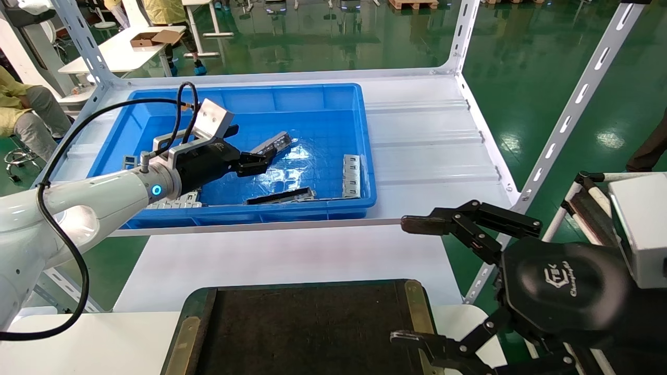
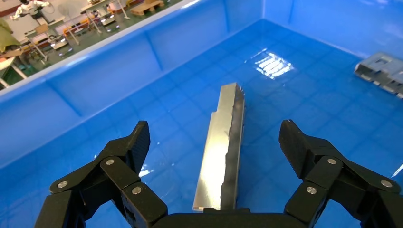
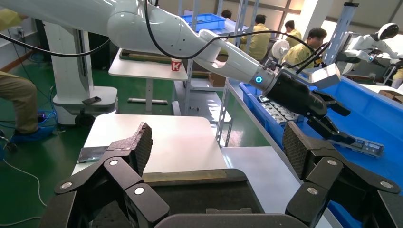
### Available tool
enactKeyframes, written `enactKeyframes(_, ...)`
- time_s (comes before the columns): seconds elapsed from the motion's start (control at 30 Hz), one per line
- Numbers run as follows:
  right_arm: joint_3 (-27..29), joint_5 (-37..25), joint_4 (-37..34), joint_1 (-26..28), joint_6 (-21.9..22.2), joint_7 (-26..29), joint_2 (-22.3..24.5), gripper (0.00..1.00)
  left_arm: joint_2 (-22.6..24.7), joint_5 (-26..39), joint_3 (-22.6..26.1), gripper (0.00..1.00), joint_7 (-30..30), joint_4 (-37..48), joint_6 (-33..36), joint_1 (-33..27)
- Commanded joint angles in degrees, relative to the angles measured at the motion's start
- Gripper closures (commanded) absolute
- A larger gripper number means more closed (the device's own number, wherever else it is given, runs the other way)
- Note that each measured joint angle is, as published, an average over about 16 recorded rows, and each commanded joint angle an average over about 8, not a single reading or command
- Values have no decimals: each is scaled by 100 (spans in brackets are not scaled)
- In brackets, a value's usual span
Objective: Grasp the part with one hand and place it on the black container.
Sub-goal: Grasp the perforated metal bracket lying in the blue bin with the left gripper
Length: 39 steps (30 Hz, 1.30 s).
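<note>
The left claw (image 2: 216, 142) is wide open around the part (image 2: 224, 152). It looks stiff, thin and slippery, so pinch its long sides in the middle.

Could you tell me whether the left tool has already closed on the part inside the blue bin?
No: the left tool is open, its fingers spread on either side of the part.
</note>
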Motion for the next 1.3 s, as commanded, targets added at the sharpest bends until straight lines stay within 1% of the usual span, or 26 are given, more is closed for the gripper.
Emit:
enactKeyframes(0.03, 0, 0, 0, 0, 0, 0, 0, 100, 26, -31, -25, 100, 87, 96, -30, -18)
enactKeyframes(0.27, 0, 0, 0, 0, 0, 0, 0, 100, 86, -106, -84, 100, 389, 238, -157, -7)
enactKeyframes(0.5, -1, 0, 0, 0, 0, 0, 0, 100, 140, -182, -140, 100, 547, 362, -228, 11)
enactKeyframes(1.3, -2, 1, 0, 0, 1, -1, 1, 100, 229, -208, -161, 100, 683, 544, -337, 59)
